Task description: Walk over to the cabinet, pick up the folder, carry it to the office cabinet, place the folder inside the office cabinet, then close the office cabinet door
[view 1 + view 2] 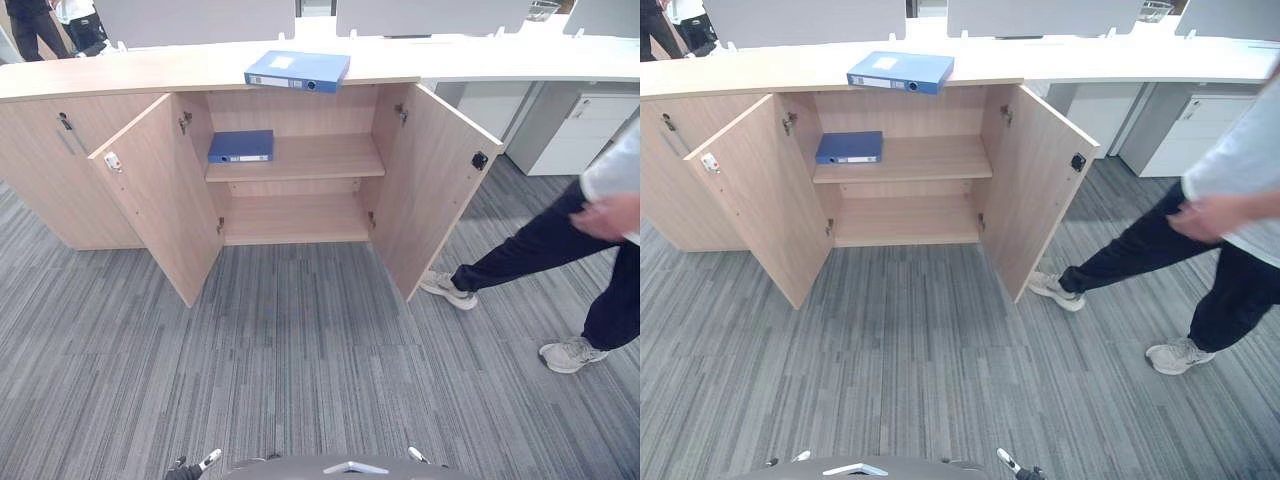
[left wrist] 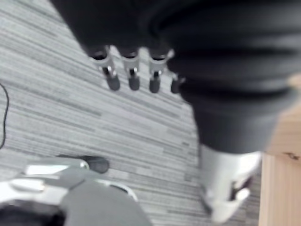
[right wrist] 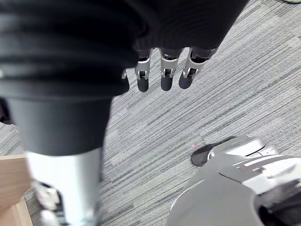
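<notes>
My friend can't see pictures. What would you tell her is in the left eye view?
A light wooden cabinet stands with both doors open, one blue folder lying flat on its top and a second folder on its upper shelf. At the right, a person in dark trousers steps across the grey carpet.

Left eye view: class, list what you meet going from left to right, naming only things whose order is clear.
left open door → folder on the cabinet top → right open door → white drawer unit
</notes>
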Robot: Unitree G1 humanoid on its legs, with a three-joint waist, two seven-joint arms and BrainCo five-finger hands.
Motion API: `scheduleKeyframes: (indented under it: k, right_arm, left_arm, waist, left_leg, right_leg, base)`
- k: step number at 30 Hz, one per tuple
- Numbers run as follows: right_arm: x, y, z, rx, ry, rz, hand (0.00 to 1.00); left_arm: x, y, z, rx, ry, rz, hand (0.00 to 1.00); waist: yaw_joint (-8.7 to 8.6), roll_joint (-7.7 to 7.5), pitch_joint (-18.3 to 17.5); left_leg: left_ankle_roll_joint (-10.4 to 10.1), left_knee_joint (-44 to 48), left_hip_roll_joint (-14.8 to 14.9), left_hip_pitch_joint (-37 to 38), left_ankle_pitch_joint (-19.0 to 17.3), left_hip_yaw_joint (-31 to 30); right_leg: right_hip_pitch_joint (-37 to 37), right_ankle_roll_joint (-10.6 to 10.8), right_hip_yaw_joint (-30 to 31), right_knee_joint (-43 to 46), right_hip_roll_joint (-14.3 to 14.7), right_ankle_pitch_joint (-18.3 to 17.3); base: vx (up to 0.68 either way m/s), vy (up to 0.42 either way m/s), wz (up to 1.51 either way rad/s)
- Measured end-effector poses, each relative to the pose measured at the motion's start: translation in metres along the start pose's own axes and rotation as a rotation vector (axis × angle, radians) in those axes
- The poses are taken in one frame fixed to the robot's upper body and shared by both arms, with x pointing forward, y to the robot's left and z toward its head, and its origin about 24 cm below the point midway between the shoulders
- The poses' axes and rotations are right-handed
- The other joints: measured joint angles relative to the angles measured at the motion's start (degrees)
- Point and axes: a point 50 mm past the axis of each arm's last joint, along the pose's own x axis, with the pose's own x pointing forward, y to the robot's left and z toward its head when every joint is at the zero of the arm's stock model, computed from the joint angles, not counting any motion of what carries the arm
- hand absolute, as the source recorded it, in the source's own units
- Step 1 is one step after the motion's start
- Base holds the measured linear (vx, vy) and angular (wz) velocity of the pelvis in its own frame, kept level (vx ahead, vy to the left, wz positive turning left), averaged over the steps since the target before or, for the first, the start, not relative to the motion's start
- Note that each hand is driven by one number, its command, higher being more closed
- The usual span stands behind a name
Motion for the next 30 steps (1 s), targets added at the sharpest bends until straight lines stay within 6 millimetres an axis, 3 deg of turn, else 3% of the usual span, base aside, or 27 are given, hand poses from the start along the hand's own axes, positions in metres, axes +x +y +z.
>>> scheduleKeyframes:
  k: [8, 23, 30]
  right_arm:
    - [0.002, 0.007, 0.008, -0.010, -0.016, 0.009, 0.00]
    - [0.004, 0.029, 0.029, -0.023, -0.056, 0.061, 0.00]
    - [0.004, 0.048, 0.044, -0.076, -0.094, 0.109, 0.00]
  left_arm:
    - [0.001, -0.003, 0.005, 0.006, -0.011, -0.010, 0.00]
    - [0.003, -0.006, 0.012, 0.063, -0.033, -0.028, 0.00]
    - [0.006, -0.008, 0.028, 0.090, -0.075, -0.034, 0.00]
  waist:
    - [-0.08, -0.20, 1.5]
    - [0.16, -0.87, 2.8]
    - [0.83, -0.85, 4.5]
  left_leg:
    - [-0.2, -3.0, -0.2, 2.3, 0.9, 0.3]
    - [-0.1, -3.5, -0.4, 1.6, 0.7, 1.8]
    - [0.6, -0.4, -0.6, -2.8, -2.3, 4.6]
  right_leg:
    - [2.3, 1.0, -0.1, -3.0, 0.2, 1.2]
    - [2.0, 0.9, 1.3, -5.1, 0.3, 2.0]
    - [-3.1, 2.4, 4.4, -3.6, -0.1, 1.3]
  base:
    - [0.04, -0.006, -0.02]
    - [-0.01, -0.005, -0.04]
    - [0.02, 0.015, -0.24]
